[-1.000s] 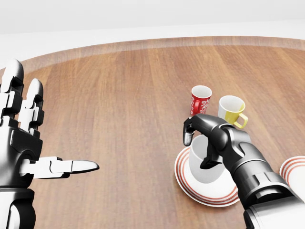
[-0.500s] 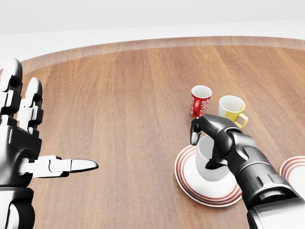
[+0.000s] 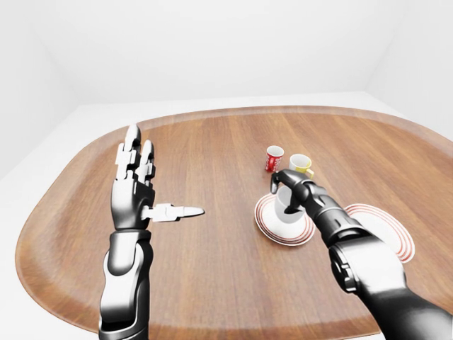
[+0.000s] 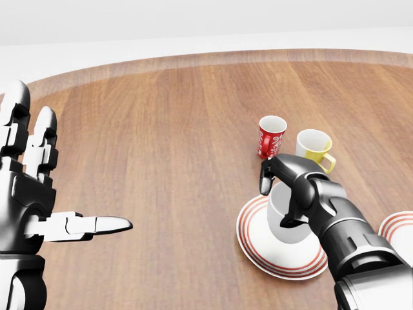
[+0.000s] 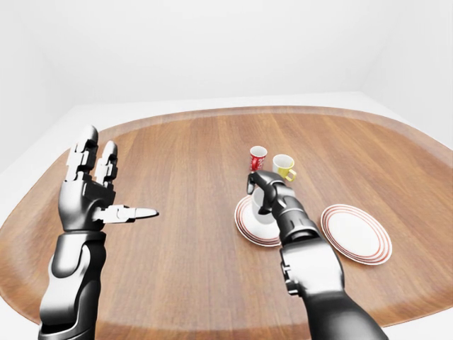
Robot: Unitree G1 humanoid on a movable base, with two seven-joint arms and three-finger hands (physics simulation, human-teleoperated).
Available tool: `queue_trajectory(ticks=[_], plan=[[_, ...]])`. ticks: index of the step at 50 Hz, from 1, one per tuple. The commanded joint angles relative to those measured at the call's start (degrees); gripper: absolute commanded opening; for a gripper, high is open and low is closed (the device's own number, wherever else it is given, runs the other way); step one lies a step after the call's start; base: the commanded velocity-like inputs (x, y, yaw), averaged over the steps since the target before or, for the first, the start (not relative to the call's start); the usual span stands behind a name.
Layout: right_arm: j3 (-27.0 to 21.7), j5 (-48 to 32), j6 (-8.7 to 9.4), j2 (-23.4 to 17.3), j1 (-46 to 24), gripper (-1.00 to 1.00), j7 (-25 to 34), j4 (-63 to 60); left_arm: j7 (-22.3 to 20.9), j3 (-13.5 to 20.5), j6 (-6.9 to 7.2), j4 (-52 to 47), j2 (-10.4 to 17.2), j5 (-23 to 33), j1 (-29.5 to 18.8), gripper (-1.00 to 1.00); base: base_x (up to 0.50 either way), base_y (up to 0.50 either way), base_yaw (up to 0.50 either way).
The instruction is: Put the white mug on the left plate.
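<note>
White mug (image 4: 284, 216) in my right hand (image 4: 290, 187), fingers wrapped over rim and down side, clamped on it. Mug sits tilted over left plate (image 4: 258, 248), directly under hand; can't tell if base touches plate. Red mug (image 4: 271, 135) and yellow mug (image 4: 314, 150) just beyond hand, upright on wooden table (image 4: 161, 129). Right plate (image 5: 356, 234) beside my forearm, bare. My left hand (image 4: 32, 194) well apart, fingers spread, holding nothing.

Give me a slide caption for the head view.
Right hand grips white mug over left plate.
</note>
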Motion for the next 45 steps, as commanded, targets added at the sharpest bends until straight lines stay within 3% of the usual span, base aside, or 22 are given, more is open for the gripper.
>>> queue_trajectory(ticks=[1,16,23,24,30,45], plan=[[0.12,-3.04,0.00,0.10,-0.88,-1.00,-2.44,0.39,-0.08,0.02,0.00,0.05,-0.02,0.00,0.12,0.97,0.00,0.00,0.00],[0.69,-7.44,0.00,-0.04,-1.12,-1.00,-5.98,0.36,-0.07,-0.10,0.00,0.13,-0.05,0.05,0.03,0.98,0.00,0.00,0.00],[-1.22,-3.41,0.00,0.48,-1.20,-1.00,-1.01,0.06,-0.09,-0.15,0.00,0.28,-0.08,0.08,0.12,0.98,0.00,0.00,0.00],[-2.66,-0.77,0.00,0.90,-1.23,-1.00,2.74,-0.09,-0.10,-0.17,0.00,0.20,-0.09,0.08,0.16,0.97,0.00,0.00,0.00],[-2.05,2.59,0.00,1.24,-1.37,-1.00,6.07,-0.45,-0.16,-0.24,0.00,0.20,-0.13,0.15,0.31,0.98,0.00,0.00,0.00],[-1.18,2.86,0.00,-0.01,-0.63,-1.00,4.67,0.14,-0.17,-0.20,0.00,0.16,-0.12,0.12,0.18,0.98,0.00,0.00,0.00]])
